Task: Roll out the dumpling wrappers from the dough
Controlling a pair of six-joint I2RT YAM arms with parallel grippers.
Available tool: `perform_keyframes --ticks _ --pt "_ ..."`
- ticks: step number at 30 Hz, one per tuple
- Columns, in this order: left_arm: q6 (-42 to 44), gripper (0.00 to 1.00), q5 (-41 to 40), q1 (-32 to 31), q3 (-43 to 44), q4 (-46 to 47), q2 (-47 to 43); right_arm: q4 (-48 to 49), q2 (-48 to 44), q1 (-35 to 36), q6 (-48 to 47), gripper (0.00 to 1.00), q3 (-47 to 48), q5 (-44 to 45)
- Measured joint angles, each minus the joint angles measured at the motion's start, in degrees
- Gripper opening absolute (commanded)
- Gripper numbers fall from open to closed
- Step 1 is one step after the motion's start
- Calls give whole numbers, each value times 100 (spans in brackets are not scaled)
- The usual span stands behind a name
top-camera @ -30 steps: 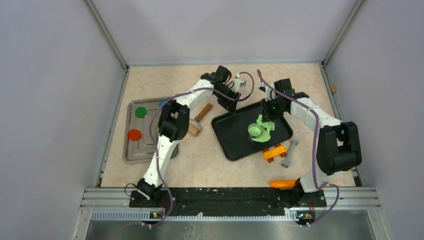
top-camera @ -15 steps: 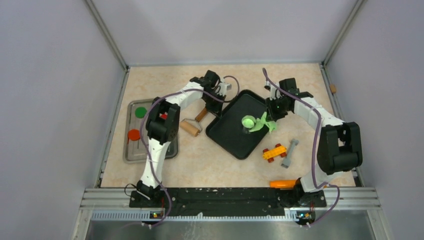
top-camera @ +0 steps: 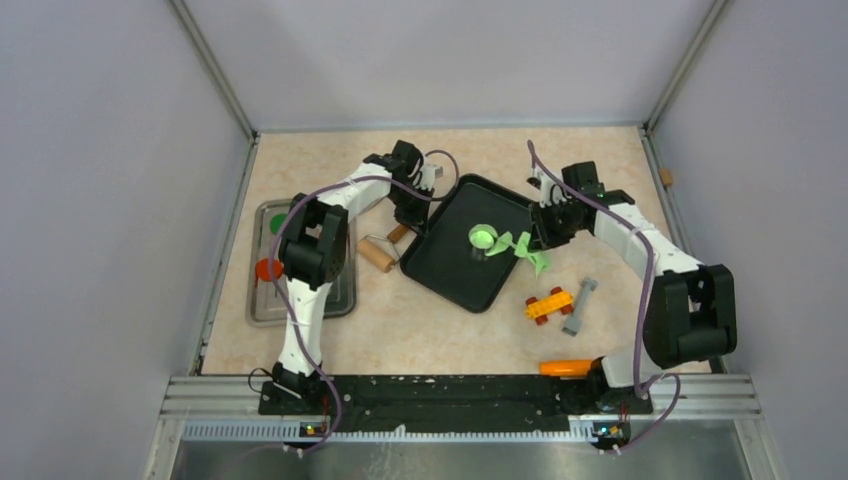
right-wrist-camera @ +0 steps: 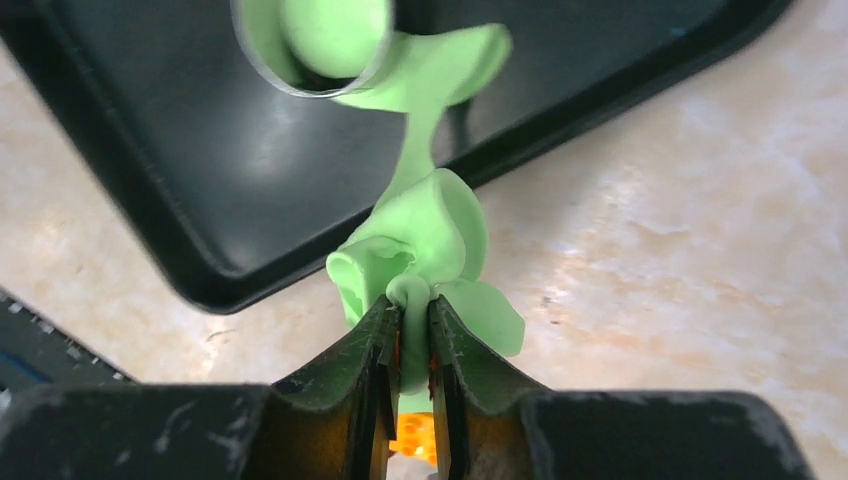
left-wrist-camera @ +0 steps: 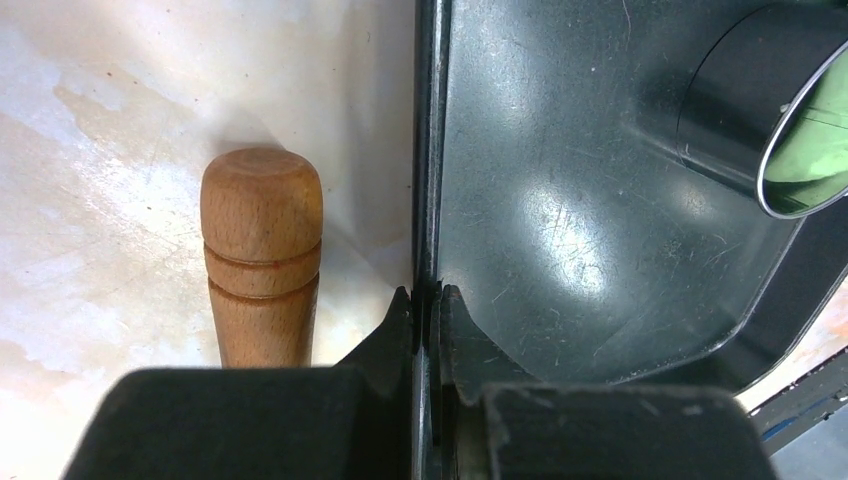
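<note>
Pinching black tray [left-wrist-camera: 432,150] rim with left gripper [left-wrist-camera: 426,302], right gripper [right-wrist-camera: 410,312] clamped on dough [right-wrist-camera: 425,235], perhaps joined to ring cutter [left-wrist-camera: 740,92].

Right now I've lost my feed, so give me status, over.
Left gripper shut on black tray rim. Right gripper shut on dough, stretched to ring cutter. Rolling pin beside tray.

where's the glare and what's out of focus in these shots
Left wrist: a white glare patch on the black tray floor, the left gripper body soft, the rolling pin handle sharp. Right wrist: the dough crisp, the right gripper blurred at the frame bottom. Top external: even light, faint shadows.
</note>
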Motion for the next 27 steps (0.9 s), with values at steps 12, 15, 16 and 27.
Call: perform_keyframes --ticks 12,15,16,27 --pt "-175 0 46 -13 -2 -2 0 -313 -398 1497 -164 20 -13 -944" --pt "-179 0 44 -17 -2 -2 0 -343 -387 1622 -157 21 94 -1067" --pt "-181 0 46 -17 -2 -2 0 -339 -363 1668 -155 20 175 -1108" --pt "-170 0 44 -17 -2 -4 0 -328 85 1884 -514 28 1137 -1056"
